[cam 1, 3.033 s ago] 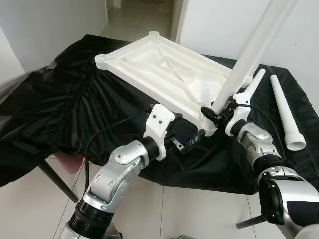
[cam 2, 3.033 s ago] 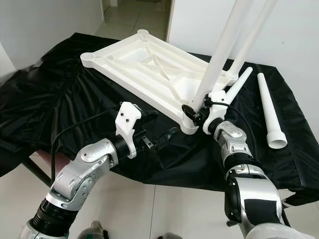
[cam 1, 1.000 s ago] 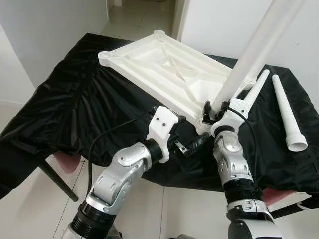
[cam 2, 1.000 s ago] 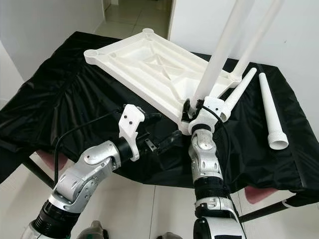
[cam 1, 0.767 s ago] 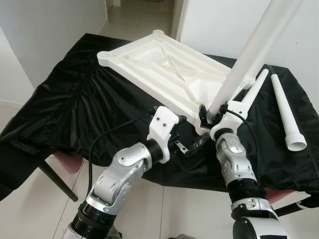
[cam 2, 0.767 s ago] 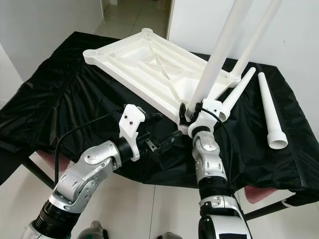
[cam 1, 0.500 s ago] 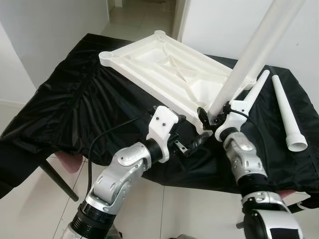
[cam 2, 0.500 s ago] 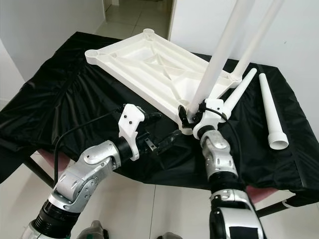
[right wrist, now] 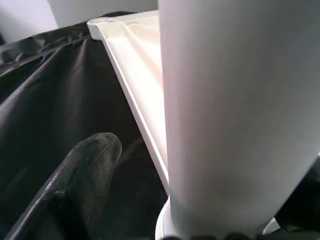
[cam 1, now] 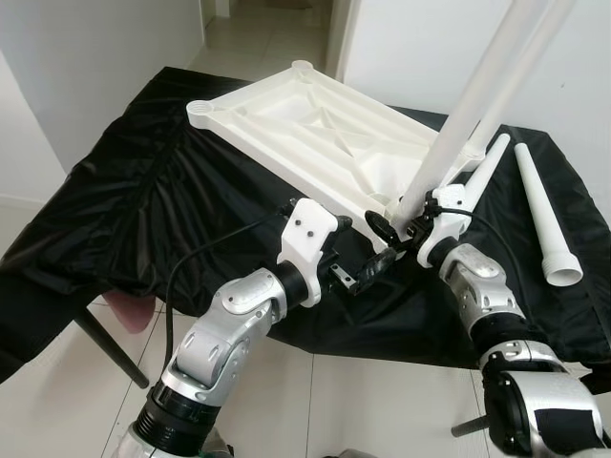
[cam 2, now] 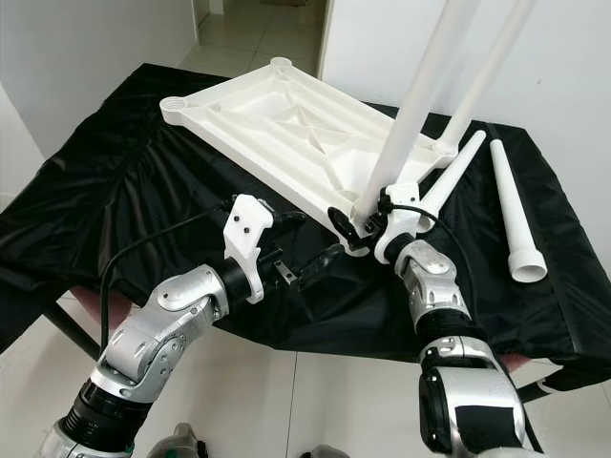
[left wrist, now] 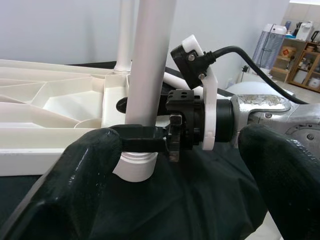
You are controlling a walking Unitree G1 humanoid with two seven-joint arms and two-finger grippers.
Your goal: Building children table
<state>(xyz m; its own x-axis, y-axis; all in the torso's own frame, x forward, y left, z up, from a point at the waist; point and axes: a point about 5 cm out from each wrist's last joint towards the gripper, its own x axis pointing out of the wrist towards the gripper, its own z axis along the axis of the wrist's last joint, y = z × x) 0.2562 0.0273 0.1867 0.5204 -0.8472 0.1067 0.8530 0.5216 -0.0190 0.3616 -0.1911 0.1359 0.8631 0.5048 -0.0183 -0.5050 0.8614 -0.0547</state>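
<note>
Now our right hand [cam 1: 406, 232] is open around the upright white leg [cam 1: 465, 110] at frame centre, forearm swung rightward; our left hand [cam 1: 368, 272] waits open below the tabletop [cam 1: 315, 134].

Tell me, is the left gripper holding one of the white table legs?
No, the left gripper hovers open beside the tabletop, empty.
</note>
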